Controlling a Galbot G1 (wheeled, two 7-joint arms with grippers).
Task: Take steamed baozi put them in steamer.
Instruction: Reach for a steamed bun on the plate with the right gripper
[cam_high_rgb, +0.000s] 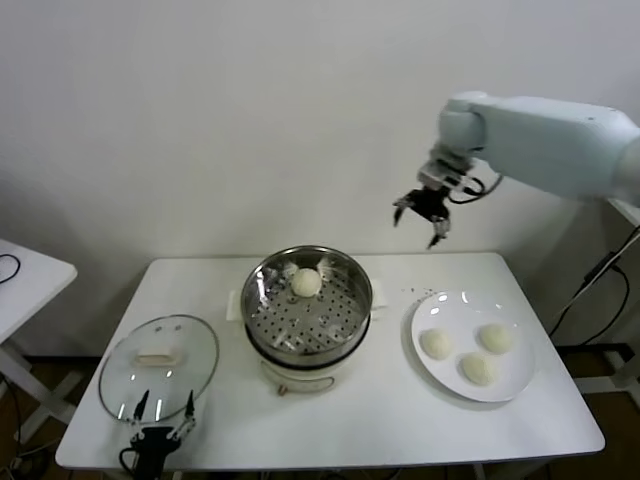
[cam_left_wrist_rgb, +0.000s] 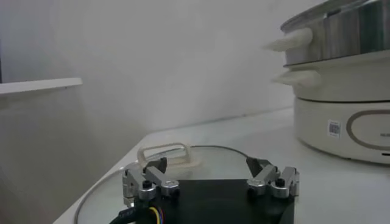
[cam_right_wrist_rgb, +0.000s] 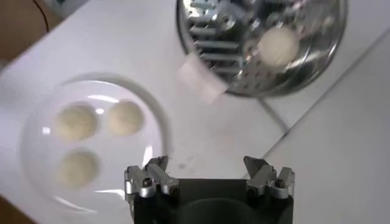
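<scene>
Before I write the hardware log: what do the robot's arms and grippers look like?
The right arm has a smooth pale blue-white shell. The right gripper is black, with dark cables at the wrist. The left gripper is black too, with silver finger brackets, screws and coloured wires.

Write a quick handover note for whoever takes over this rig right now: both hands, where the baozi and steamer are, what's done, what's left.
Right hand: open, empty, raised in the air above the back of the table between the steamer and the plate.
Left hand: open, empty, parked low at the table's front edge by the glass lid.
Done: one baozi sits on the steamer's perforated floor, toward the back.
Left: three baozi on the plate, to the right of the steamer, none touched at this moment.
Lid lies flat on the table, left of the steamer.
</scene>
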